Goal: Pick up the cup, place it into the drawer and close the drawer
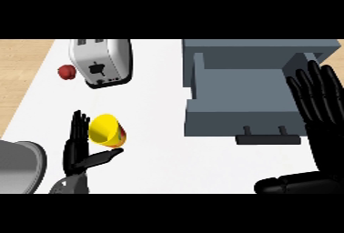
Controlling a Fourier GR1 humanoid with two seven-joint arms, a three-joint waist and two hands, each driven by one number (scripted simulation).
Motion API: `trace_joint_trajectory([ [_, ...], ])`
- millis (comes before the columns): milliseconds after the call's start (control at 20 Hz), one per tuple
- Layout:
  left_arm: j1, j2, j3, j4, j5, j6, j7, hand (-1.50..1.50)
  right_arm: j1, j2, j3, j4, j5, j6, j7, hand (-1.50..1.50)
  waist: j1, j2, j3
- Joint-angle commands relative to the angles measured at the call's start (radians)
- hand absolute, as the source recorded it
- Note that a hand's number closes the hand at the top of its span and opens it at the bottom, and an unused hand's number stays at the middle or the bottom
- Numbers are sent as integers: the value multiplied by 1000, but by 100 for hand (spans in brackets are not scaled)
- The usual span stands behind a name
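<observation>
You'll find the yellow cup (107,130) at about 8 o'clock on the counter (161,118), upright. It sits between your left hand's (77,148) straight fingers and spread thumb, neither curled round it. The grey drawer (242,93) stands open at 2 o'clock. Your right hand (321,102), fingers straight and apart, hangs over the drawer's right side.

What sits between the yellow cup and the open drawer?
Nothing: in the head view, only bare white counter separates the cup from the drawer.
</observation>
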Motion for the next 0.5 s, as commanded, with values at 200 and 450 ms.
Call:
trace_joint_trajectory([
  [200, -31, -6, 6, 58, 29, -44, -64, -150, 41, 39, 42, 30, 48, -6, -71, -150, 1, 0, 0],
  [450, -101, -6, 30, 166, 58, -70, -85, -150, -41, 5, -14, 17, 7, -21, 17, -150, 0, 0, 0],
])
